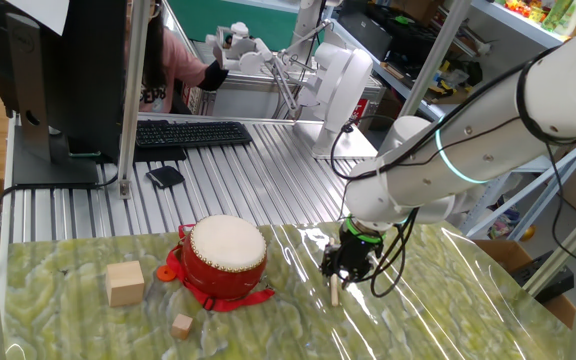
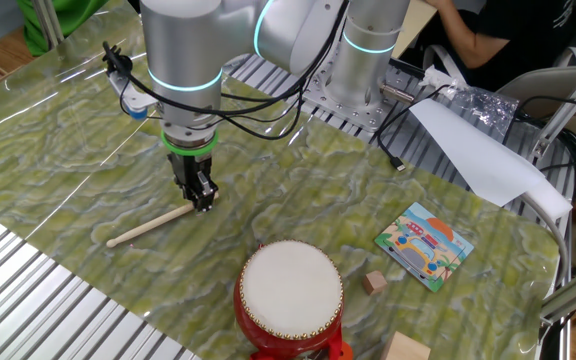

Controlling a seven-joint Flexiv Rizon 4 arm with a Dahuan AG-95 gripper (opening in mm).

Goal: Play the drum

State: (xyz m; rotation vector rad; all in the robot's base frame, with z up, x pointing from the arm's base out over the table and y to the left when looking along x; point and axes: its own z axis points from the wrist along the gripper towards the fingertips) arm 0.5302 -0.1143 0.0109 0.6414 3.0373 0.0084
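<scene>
The red drum [image 1: 226,255] with its cream-white head stands on the green patterned mat, left of the middle; in the other fixed view it [image 2: 290,295] sits at the bottom edge. A thin wooden stick [image 2: 148,226] lies flat on the mat; it also shows in one fixed view [image 1: 335,292], right of the drum. My gripper [image 2: 203,200] points straight down at the stick's end nearest the drum, its fingers close together around that end. In one fixed view the gripper [image 1: 340,270] is well to the right of the drum and apart from it.
A larger wooden cube [image 1: 125,283] and a small one [image 1: 181,326] lie left of the drum. A colourful picture card [image 2: 424,243] and a small cube [image 2: 372,282] lie on the drum's other side. A keyboard [image 1: 188,133], monitor and cables sit on the ribbed metal table behind.
</scene>
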